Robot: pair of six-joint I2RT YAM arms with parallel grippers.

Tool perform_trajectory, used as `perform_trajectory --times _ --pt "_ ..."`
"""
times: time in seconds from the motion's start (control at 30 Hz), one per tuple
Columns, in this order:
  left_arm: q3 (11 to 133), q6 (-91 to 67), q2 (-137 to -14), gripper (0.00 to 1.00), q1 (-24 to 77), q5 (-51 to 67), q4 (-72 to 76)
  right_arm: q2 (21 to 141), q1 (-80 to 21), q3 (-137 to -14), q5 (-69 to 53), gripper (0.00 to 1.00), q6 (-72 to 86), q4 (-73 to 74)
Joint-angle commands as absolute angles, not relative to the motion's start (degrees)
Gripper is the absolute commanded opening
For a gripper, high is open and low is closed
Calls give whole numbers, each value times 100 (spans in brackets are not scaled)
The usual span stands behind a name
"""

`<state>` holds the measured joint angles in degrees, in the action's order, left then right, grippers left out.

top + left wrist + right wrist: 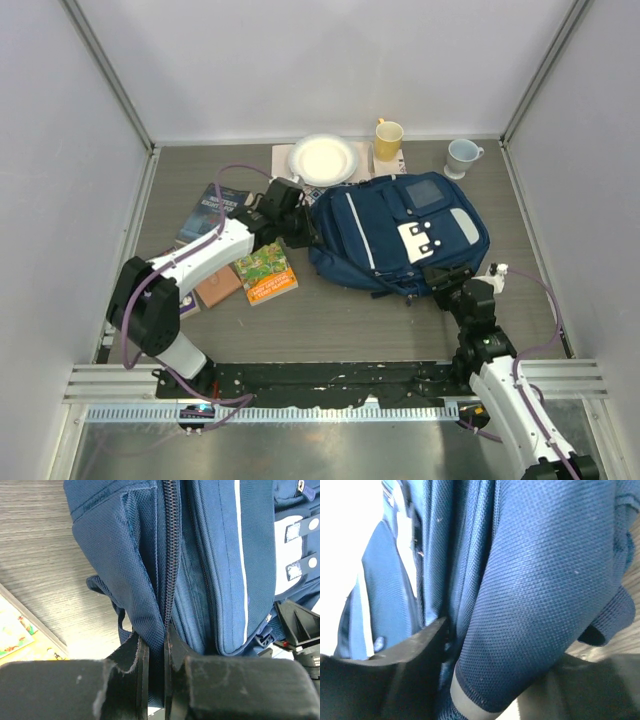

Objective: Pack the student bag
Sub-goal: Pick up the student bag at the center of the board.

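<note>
The student bag [400, 230] lies flat in the middle of the table, navy with thin white stripes and a white buckle patch facing up. My left gripper [300, 228] is at its left edge, shut on a fold of navy fabric beside the zipper [171, 555]; the fingers [141, 655] pinch the cloth between them. My right gripper [450, 275] is at the bag's near right edge. In the right wrist view a thick padded fold of the bag [530, 580] fills the gap between its fingers [427, 635], which are still closing on it.
Behind the bag stand a white plate [322, 158], a yellow mug [388, 138] and a pale blue mug [462, 155]. Left of the bag lie a dark book [212, 208], a colourful book [266, 270] and a brown one [218, 287]. White walls enclose the table.
</note>
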<state>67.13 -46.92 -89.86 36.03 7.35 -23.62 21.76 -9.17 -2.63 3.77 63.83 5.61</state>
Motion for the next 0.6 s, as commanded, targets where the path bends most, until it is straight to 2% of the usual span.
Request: perform_trajectory --times 0.0,0.07,0.1,0.13,0.17,0.2,0.23,0.27,0.3,0.37,0.4,0.57 --pt "6715 -4474 -9026 0 3665 1880 -1785 1979 -940 -509 202 34 6232 -55" --pt "6662 -4465 -9000 3 3656 1899 -1671 1855 -940 -729 211 21 6179 227" --pt "6627 -4404 -8956 20 3665 1864 -1670 1707 -940 -799 237 9 6161 437" --pt "6627 -4369 -8930 30 3665 1802 -1722 1653 -940 -939 237 5 6170 561" --pt "6627 -4333 -8886 30 3665 1741 -1766 1583 -940 -1027 281 1 6179 815" --pt "6618 -4220 -8842 32 3665 1584 -1801 1530 -940 -1124 307 1 6205 965" --pt "6627 -4175 -8729 40 3665 1478 -1906 1434 -940 -1316 342 1 6240 1123" --pt "6627 -4123 -8667 52 3665 1363 -1959 1389 -940 -1405 430 1 6371 1360" --pt "6636 -4044 -8596 68 3665 1241 -2003 1371 -940 -1502 465 1 6450 1510" --pt "6548 -3999 -8298 80 3656 828 -2083 1327 -940 -1731 492 1 6582 1739" --pt "6504 -3982 -8158 98 3665 626 -2100 1353 -940 -1862 510 1 6757 1819" --pt "6171 -3929 -7227 100 3665 -333 -2145 1555 -940 -2267 685 1 7171 2345"
